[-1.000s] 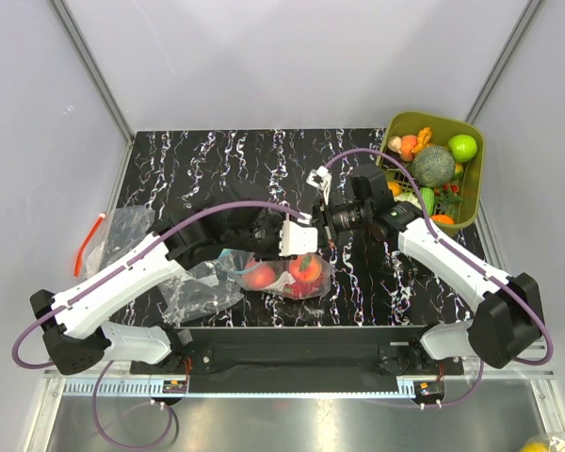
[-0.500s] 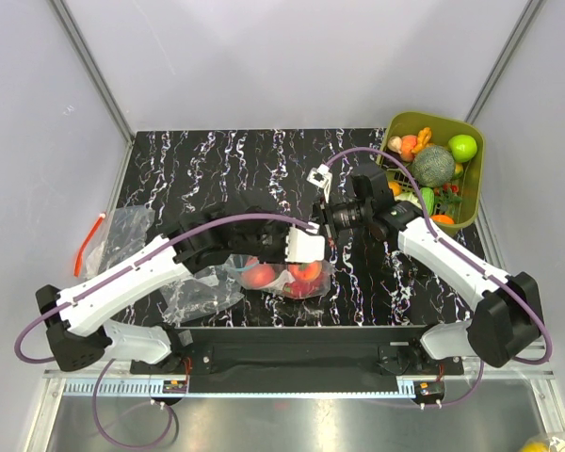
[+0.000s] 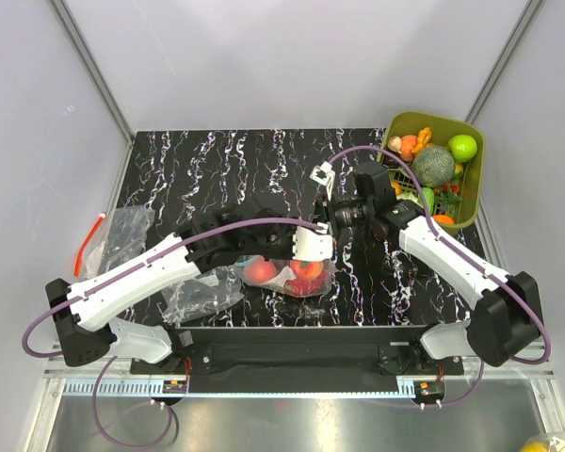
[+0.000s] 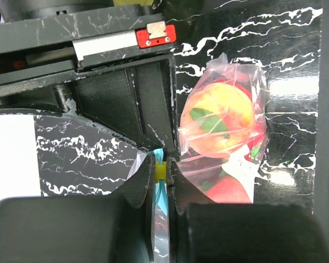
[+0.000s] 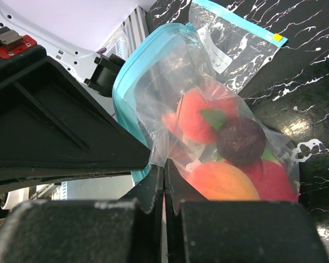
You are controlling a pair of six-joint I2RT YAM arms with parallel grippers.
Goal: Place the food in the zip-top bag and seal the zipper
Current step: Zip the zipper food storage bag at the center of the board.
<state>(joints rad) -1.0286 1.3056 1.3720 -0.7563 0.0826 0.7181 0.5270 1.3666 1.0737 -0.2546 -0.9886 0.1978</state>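
- The zip-top bag lies on the desk near its front edge, with the food inside.
- My left pincer is clamped on the zipper. My right pincer is pinched shut on the bag's clear film.
- From the right pincer the strip curves away toward the left arm. I judge the left one should slide along it while the right anchors.

Clear zip-top bag, red-orange food inside
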